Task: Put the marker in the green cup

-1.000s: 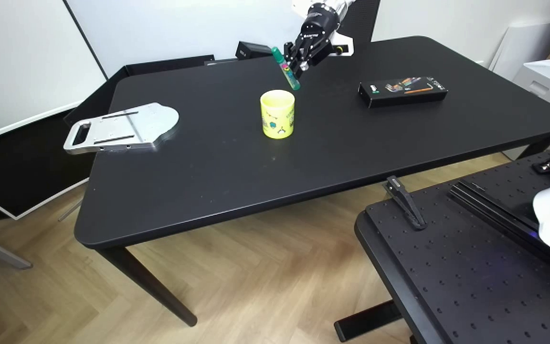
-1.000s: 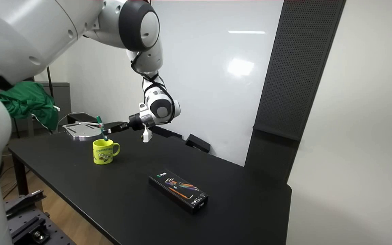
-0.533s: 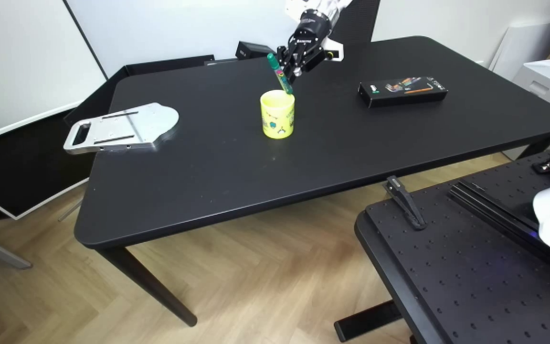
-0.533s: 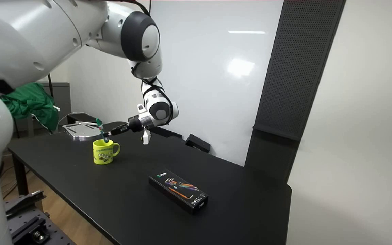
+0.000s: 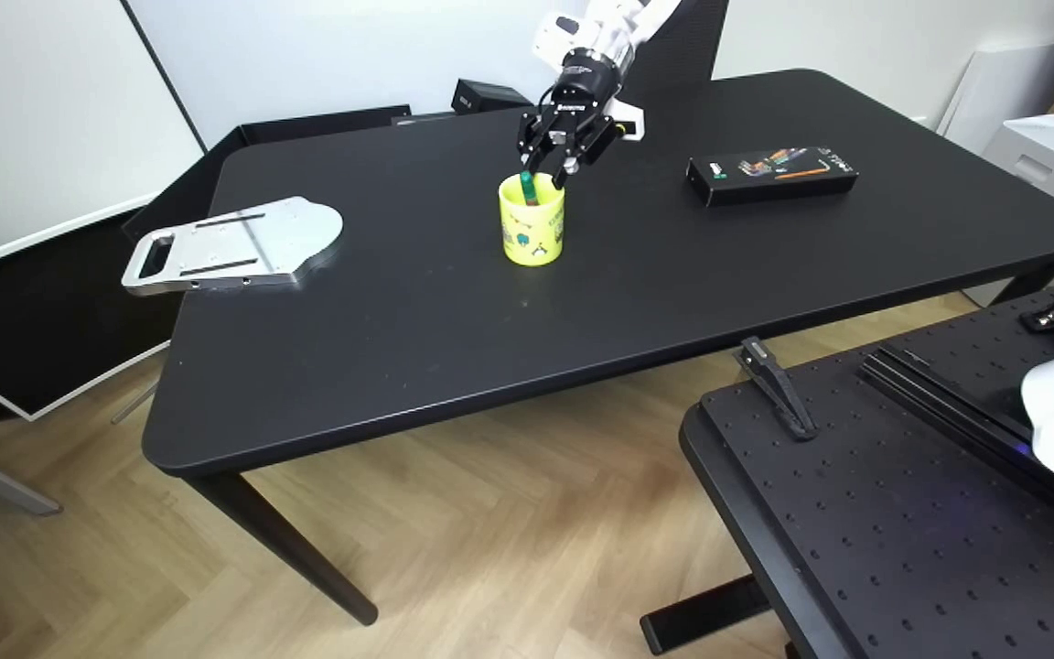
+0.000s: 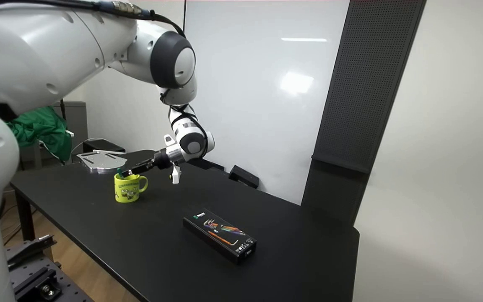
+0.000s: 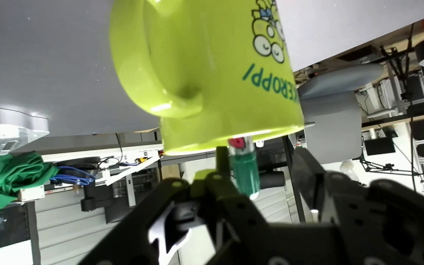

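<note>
The green cup [image 5: 532, 236] is a lime mug standing upright on the black table; it also shows in an exterior view [image 6: 126, 189] with its handle. In the wrist view, which is upside down, the cup [image 7: 219, 81] fills the upper middle. The marker stands in the cup with its green end [image 5: 529, 189] above the rim; its lower part is hidden inside. The green end also shows in the wrist view [image 7: 246, 173]. My gripper [image 5: 543, 172] is at the cup's rim. In the wrist view its fingers [image 7: 262, 158] are apart, with the marker close to one finger and a gap to the other.
A flat black box [image 5: 772, 178] lies on the table [image 5: 454, 339], away from the cup. A silver metal plate with a handle slot [image 5: 243, 243] lies near a table end. Both also show in an exterior view, the box [image 6: 220, 235] and the plate [image 6: 102, 161].
My gripper has moved down to the cup's rim. The marker, held between the fingers above the cup earlier, has gone down into the cup, and the fingers have opened.
</note>
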Robot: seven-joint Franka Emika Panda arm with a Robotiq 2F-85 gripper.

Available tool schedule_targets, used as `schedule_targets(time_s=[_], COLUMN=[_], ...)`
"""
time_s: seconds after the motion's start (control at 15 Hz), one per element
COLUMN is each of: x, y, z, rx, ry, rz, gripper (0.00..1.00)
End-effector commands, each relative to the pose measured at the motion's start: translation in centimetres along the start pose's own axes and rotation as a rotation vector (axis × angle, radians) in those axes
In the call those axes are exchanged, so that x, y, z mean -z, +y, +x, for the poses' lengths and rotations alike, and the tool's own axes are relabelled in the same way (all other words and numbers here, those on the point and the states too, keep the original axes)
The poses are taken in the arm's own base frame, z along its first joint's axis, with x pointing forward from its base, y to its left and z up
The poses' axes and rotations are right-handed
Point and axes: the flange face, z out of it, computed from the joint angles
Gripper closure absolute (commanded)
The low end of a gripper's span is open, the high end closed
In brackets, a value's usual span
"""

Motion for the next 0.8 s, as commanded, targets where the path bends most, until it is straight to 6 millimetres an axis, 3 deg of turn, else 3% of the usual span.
schedule_targets(time_s=[0.0, 0.2, 0.53, 0.6, 0.73], x=[0.4, 0.5, 0.8, 0.4, 0.6], y=[1.0, 1.4, 1.3, 1.9, 1.9], z=[2.3, 5.0, 8.6, 7.2, 8.0], rx=[0.047, 0.088, 0.124, 0.129, 0.137], ry=[-0.053, -0.094, -0.113, -0.091, -0.100], rz=[0.029, 0.048, 0.066, 0.047, 0.052], gripper=[0.20, 0.02, 0.00, 0.00, 0.00])
